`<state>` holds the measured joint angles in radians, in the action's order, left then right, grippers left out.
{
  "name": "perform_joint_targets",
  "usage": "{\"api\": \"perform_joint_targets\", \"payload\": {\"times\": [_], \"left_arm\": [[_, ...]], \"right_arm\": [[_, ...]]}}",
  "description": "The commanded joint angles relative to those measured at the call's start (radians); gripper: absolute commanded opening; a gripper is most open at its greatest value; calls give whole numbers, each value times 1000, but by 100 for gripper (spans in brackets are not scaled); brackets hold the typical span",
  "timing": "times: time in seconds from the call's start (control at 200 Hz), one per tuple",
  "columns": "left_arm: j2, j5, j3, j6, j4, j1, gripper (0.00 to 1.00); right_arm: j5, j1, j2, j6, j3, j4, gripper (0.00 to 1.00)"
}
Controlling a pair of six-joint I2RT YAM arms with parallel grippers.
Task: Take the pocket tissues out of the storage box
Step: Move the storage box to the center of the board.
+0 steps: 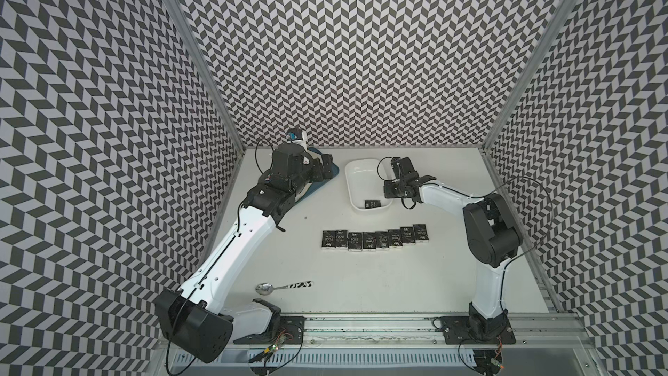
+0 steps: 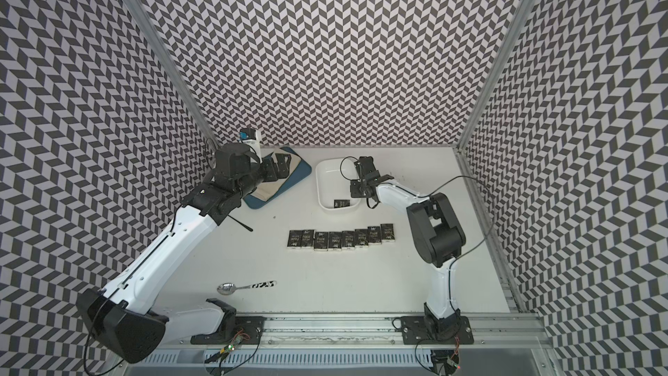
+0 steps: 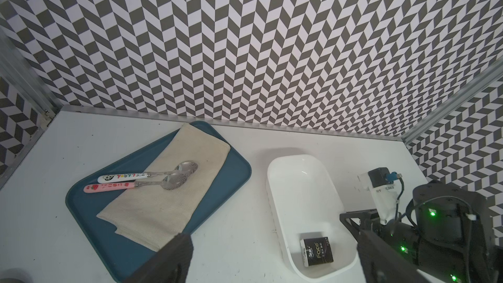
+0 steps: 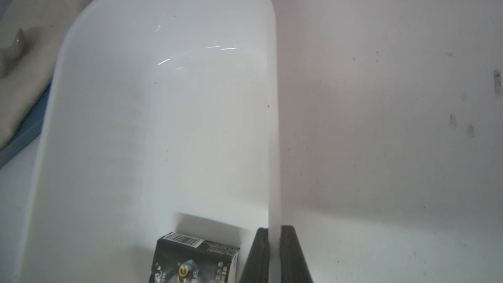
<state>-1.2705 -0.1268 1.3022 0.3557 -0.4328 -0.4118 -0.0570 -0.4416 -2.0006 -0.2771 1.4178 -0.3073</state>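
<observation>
The right end effector (image 4: 273, 231) pinches the storage box (image 1: 363, 182) by the wall facing the right edge of the surface (image 1: 433, 283), one finger (image 4: 258, 257) inside, one outside. We locate the box near the far edge. One pocket tissues packet (image 1: 373, 204) lies at its near end, beside the grip; eight packets (image 1: 372, 240) form a row at mid-surface. The left end effector (image 1: 328, 167), spread, hangs above the blue tray (image 2: 303, 171) by the far left corner.

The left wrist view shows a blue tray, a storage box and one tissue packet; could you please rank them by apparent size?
Largest to smallest:
1. blue tray
2. storage box
3. tissue packet
</observation>
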Motion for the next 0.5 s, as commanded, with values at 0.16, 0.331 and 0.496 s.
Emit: {"api": "perform_joint_targets", "payload": {"times": [0.16, 0.331, 0.496], "left_arm": [[-20, -16, 62, -21, -18, -4, 99], [-23, -32, 77, -31, -31, -4, 99], [-25, -28, 80, -32, -30, -4, 99]], "right_arm": [[-92, 17, -134, 254, 180, 5, 6], [-164, 28, -134, 289, 240, -6, 28], [-120, 60, -17, 235, 235, -6, 46]]}}
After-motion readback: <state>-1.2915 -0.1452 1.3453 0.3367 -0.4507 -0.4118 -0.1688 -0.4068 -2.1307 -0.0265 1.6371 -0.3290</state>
